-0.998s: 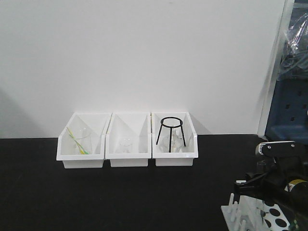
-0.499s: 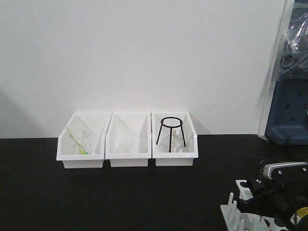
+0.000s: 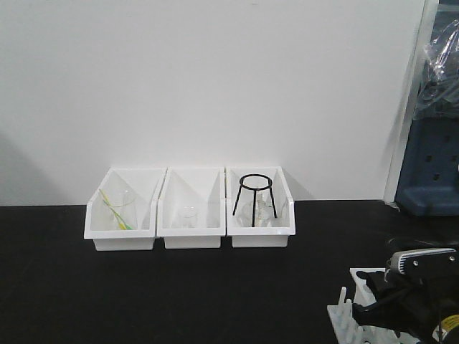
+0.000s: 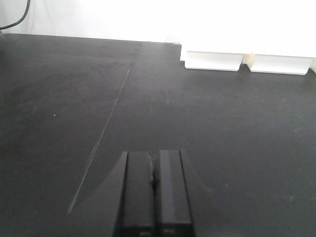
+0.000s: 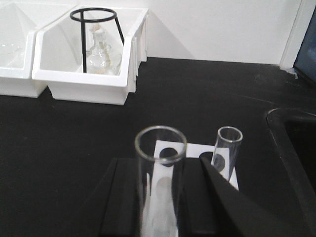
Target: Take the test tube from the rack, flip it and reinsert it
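In the right wrist view my right gripper is shut on a clear test tube, held upright with its open rim up between the two black fingers, over the white rack. A second test tube stands in a hole at the rack's far right. In the front view the rack with its upright pegs sits at the bottom right, partly behind my right arm. My left gripper is shut and empty, low over the bare black table.
Three white bins stand in a row at the back against the white wall. The right one holds a black tripod stand and a glass flask. A blue cabinet stands at far right.
My right arm has moved down toward the rack with the tube. The bins have not moved.
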Robot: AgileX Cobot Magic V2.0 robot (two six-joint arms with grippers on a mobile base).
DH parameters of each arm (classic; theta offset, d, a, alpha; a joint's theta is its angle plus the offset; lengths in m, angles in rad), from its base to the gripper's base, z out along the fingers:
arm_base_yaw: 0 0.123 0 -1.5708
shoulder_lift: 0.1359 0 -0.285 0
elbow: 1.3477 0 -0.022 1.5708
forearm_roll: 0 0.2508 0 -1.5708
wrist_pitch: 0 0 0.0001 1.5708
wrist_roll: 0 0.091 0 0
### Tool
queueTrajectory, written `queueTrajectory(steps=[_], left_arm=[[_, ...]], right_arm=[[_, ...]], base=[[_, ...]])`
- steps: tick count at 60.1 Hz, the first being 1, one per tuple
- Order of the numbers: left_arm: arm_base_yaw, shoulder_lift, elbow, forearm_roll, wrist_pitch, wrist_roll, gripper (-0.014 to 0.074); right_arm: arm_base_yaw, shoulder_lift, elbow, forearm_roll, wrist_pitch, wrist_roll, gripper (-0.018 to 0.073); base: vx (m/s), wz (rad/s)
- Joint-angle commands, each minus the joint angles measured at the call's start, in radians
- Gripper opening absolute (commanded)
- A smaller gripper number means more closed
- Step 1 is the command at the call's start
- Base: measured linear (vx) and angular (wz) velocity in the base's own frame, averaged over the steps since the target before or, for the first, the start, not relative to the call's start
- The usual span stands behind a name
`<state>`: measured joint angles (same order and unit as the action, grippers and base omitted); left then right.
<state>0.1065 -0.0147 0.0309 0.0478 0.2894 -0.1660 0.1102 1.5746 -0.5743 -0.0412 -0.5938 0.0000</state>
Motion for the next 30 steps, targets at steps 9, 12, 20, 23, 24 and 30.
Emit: queueTrajectory(steps=[9,12,20,23,24,30], left_arm=[[-0.007,-0.003,0.002,-0.004,-0.088,0.000,-0.0006],[-0.007,-0.003,0.002,-0.004,-0.088,0.000,-0.0006],[-0.007,-0.003,0.002,-0.004,-0.088,0.000,-0.0006],[-0.007,-0.003,0.002,-0.004,-0.088,0.000,-0.0006],[-0.007,-0.003,0.002,-0.004,-0.088,0.000,-0.0006],[-0.007,-0.003,0.002,-0.004,-0.088,0.000,-0.0006]], right_arm=[[0.000,0.001,-0.022,-0.001,-0.057,0.000,-0.0008],[0.000,0.010,-0.022,-0.001,-0.056,0.000,-0.0008],[0.000,0.019,-0.022,-0.005,-0.052,0.000,0.0006],[0.000,0.019,-0.022,-0.005,-0.045,0.000,0.0022],[0.000,0.019,-0.022,-0.005,-0.044,0.000,0.0028],[0.000,0.019,-0.022,-0.005,-0.040,0.000,0.0089]], base=[[0.00,0.00],[0.00,0.00],[0.00,0.00],[0.00,0.00],[0.00,0.00],[0.00,0.00]])
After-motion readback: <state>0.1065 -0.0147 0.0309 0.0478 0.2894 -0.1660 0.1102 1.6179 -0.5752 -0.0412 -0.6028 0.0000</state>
